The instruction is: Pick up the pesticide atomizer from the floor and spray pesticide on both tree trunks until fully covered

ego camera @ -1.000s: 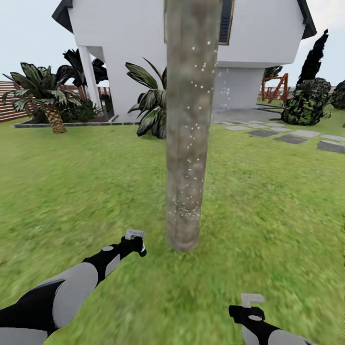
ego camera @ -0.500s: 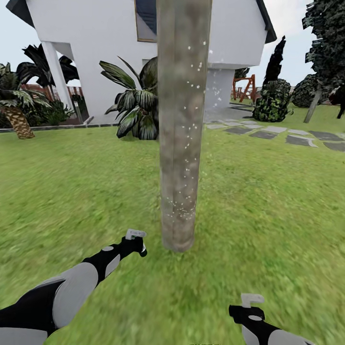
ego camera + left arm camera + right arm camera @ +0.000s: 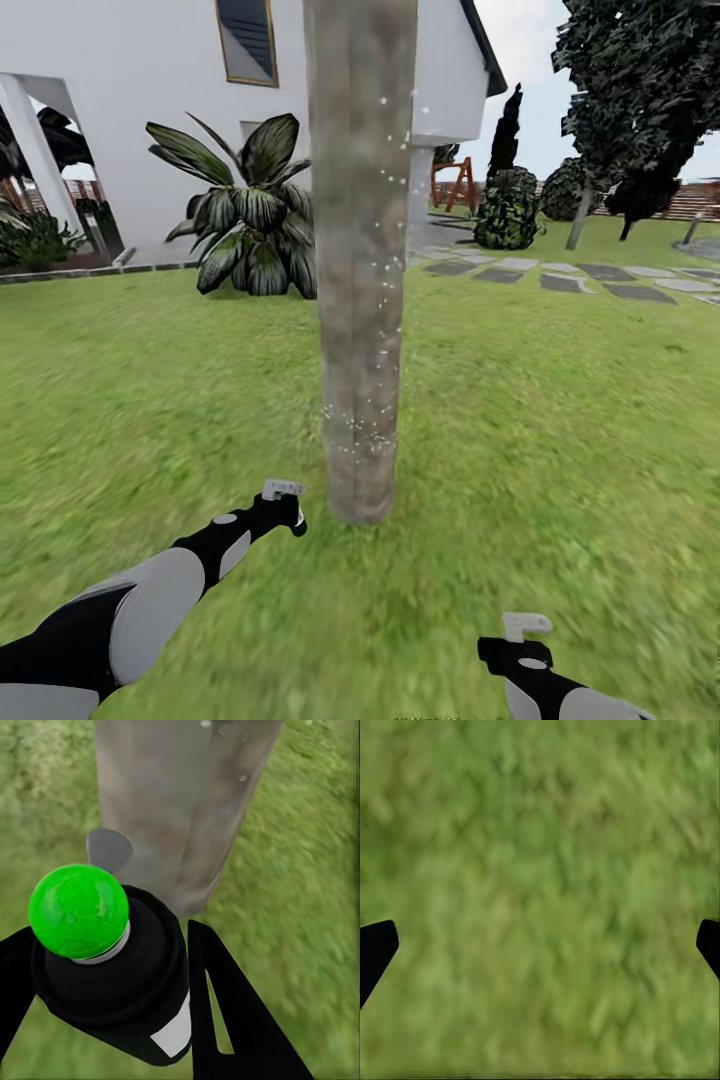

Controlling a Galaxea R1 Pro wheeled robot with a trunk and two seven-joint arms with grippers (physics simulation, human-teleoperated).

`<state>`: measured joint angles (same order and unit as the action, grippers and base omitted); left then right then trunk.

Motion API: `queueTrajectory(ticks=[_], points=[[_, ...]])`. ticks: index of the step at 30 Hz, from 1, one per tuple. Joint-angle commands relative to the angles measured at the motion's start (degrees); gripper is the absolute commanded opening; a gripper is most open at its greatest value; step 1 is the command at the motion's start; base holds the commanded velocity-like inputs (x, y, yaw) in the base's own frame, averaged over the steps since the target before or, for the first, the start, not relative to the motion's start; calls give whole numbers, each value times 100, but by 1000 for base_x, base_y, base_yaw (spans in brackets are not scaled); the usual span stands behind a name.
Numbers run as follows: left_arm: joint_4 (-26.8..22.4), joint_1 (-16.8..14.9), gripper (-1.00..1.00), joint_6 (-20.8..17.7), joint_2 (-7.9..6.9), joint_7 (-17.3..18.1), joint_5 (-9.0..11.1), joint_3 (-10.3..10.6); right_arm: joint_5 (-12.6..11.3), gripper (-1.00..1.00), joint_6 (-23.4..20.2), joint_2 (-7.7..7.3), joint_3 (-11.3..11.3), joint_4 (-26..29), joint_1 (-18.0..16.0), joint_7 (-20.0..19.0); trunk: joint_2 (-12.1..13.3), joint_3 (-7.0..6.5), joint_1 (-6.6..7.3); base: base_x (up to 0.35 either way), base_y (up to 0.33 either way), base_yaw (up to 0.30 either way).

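The left gripper (image 3: 112, 1020) is clamping the pesticide atomizer (image 3: 112, 960), nozzle facing the tree trunk (image 3: 360, 250); the right gripper (image 3: 540, 945) is hanging spread open. The view's been swinging right, so the robot's probably circling to cover unsprayed bark.

A home garden: a green lawn (image 3: 560, 420) runs up to a white house (image 3: 150, 110), with grey paving slabs (image 3: 560, 283), leafy plants (image 3: 245, 215), dark shrubs (image 3: 508, 208), and what may be a wooden play frame (image 3: 455, 185) further back.
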<state>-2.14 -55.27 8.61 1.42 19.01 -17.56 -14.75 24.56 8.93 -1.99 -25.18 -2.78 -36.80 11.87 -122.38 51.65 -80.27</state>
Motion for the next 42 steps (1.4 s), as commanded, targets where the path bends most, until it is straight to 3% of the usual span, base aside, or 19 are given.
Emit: queueTrajectory(ticks=[1, 30, 42], points=[[-2, -1, -100, 18, -1, 15, -55, -52, 58, 100, 39, -3, -48, -29, -11, 35, -2, 5, 1, 0, 350, -300], [0, -1, -100, 18, -1, 15, -55, -54, 58, 100, 39, -3, -48, -29, -11, 35, -2, 5, 1, -25, 350, -298], [-3, -1, -100, 38, 16, 4, -39, -59, 58, 100, 39, -5, -48, -28, -11, 35, -2, 5, 1, -149, 276, -142]])
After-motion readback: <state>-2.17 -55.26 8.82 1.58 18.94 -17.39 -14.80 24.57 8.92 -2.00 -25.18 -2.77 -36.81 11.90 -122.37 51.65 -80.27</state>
